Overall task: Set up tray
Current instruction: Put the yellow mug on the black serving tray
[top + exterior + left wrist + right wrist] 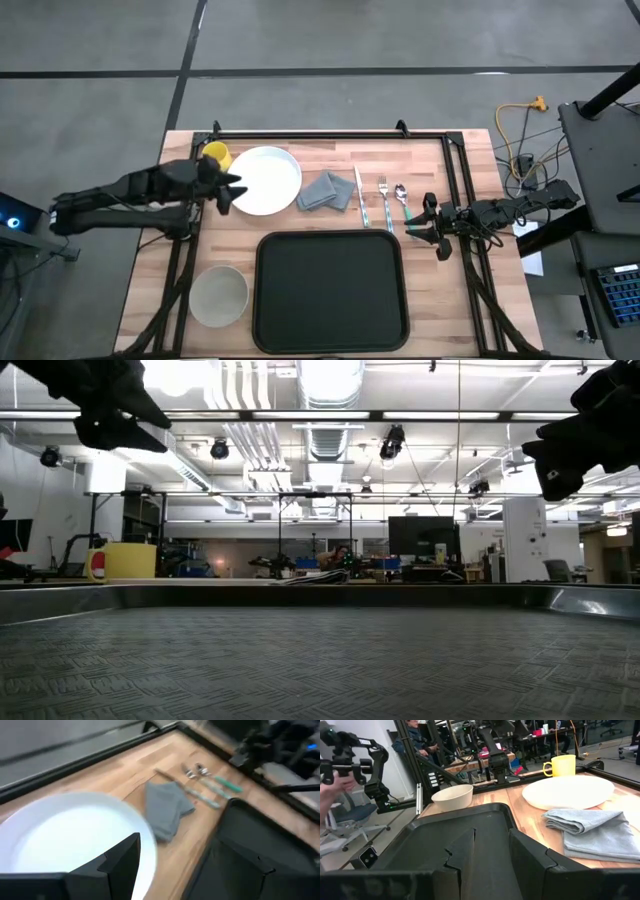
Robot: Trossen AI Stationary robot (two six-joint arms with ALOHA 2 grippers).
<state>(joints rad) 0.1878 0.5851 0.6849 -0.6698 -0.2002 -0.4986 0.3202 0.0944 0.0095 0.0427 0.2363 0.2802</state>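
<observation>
You're in a robotics lab: beyond the butcher-block worktop (440, 290) you see exposed ceiling ducts (330, 385), strip lights, benches crowded with monitors (420, 535), a person (415, 732) seated among other arm rigs, and a yellow cable (520, 115) trailing across the bare concrete floor

Black tray (331, 290) with a fine textured surface on the pale wood-grain table (440, 290), white plate (266, 180), yellow mug (216, 155), grey folded cloth (328, 191), cream bowl (219, 296), green-handled cutlery (385, 205) beside the cloth.
</observation>
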